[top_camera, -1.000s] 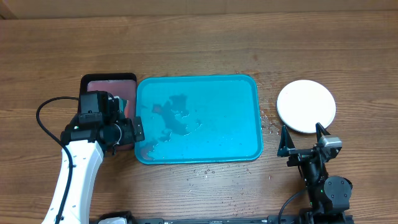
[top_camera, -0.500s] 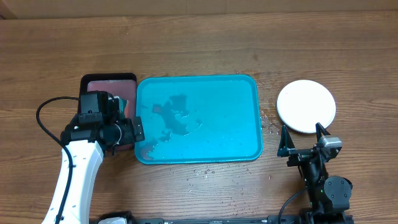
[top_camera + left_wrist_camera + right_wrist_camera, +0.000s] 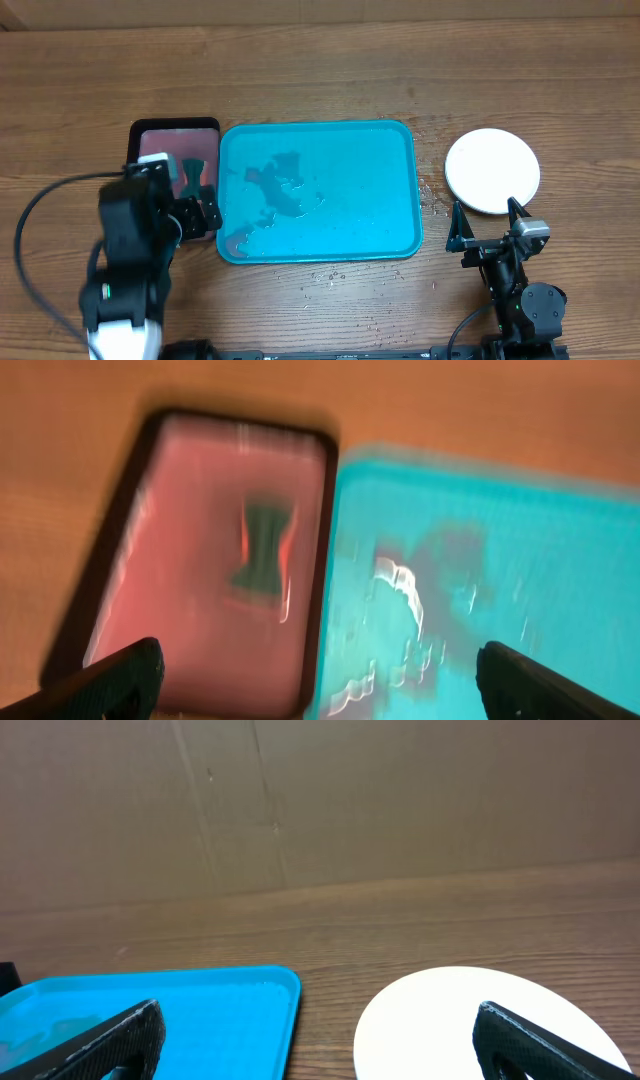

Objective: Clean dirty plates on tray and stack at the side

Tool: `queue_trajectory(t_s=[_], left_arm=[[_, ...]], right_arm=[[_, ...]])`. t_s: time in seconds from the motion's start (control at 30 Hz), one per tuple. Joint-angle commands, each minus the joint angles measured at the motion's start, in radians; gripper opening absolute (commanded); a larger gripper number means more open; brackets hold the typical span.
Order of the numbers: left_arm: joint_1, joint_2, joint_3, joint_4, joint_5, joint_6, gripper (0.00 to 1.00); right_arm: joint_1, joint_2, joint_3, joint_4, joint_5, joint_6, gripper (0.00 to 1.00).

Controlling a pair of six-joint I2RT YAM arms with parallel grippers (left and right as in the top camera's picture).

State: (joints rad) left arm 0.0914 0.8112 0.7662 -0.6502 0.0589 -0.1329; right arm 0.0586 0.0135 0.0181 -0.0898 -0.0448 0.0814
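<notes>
The left arm (image 3: 122,335) has a white link shell behind a boxy black wrist housing (image 3: 130,220). The left cable (image 3: 35,240), thin and black, runs rearward of the pincer. The left gripper (image 3: 325,680) is black, with dark fingers (image 3: 110,678) that taper to blunt tips. The right arm (image 3: 525,300) is black throughout, with rounded joint housings. The right gripper (image 3: 484,203) has slim black fingers (image 3: 115,1038) and a small grey block (image 3: 531,229) directly behind one of them. The right cable (image 3: 462,335), also black, lies further rearward.

White left arm (image 3: 120,260) stands at near-left; left gripper (image 3: 208,214) jaws spread wide, empty. Dark right arm (image 3: 525,305) sits low at near-right; right gripper (image 3: 487,228) jaws wide apart, holding nothing.
</notes>
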Motion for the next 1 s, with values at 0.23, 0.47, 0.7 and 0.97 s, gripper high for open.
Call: queue_trajectory(t_s=[0.23, 0.47, 0.7, 0.97], left_arm=[[-0.009, -0.447, -0.459, 0.478, 0.076, -0.034, 1.0], [-0.021, -0.67, -0.674, 0.739, 0.067, -0.039, 1.0], [-0.044, -0.799, -0.761, 0.819, -0.002, -0.02, 1.0], [-0.068, -0.808, -0.761, 0.597, 0.003, 0.02, 1.0]], right_arm=[[-0.008, -0.011, -0.01, 0.008, -0.002, -0.003, 1.0], [-0.008, -0.011, -0.01, 0.008, -0.002, -0.003, 1.0], [-0.008, -0.011, -0.01, 0.008, -0.002, -0.003, 1.0], [-0.008, -0.011, -0.01, 0.008, -0.002, -0.003, 1.0]])
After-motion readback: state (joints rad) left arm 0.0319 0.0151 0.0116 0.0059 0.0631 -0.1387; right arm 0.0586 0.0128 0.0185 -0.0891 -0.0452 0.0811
